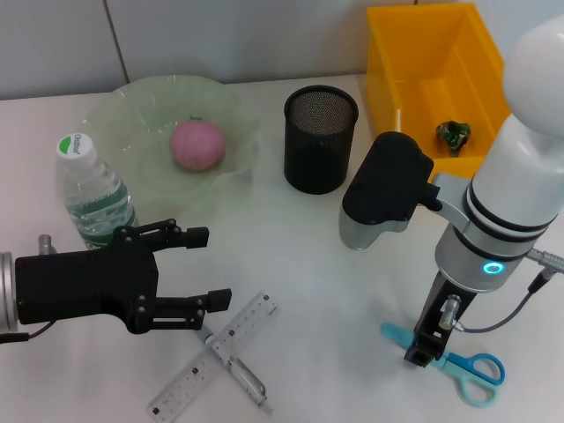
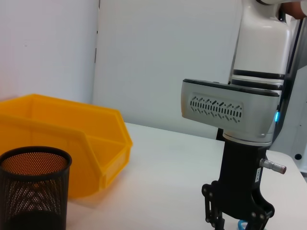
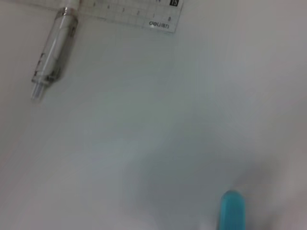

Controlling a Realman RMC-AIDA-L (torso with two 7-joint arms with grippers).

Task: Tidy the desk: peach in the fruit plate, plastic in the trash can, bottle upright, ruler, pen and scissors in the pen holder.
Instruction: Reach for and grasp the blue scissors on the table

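My right tool [image 1: 425, 352] is down at the white worktop [image 1: 308, 264], right over the blue scissors [image 1: 467, 368]; its tips sit at the blades, with the two handle loops lying just beyond it toward my right. I cannot tell whether its fingers have closed on the scissors or only straddle them. From my left wrist, that same tool [image 2: 236, 218] shows low on the worktop with a bit of blue between its fingers.

My left tool [image 1: 189, 269] hovers open and holds nothing, just above the clear ruler [image 1: 214, 356] and the pen [image 1: 240, 370], which lies crossed over the ruler. The water bottle [image 1: 91, 192] stands upright beside that arm.

The pink peach [image 1: 197, 145] rests in the pale green fruit plate [image 1: 141, 101]. The black mesh pen holder [image 1: 320, 139] stands between the plate and the yellow bin [image 1: 423, 62], and a crumpled green piece of plastic [image 1: 453, 135] lies inside the bin.
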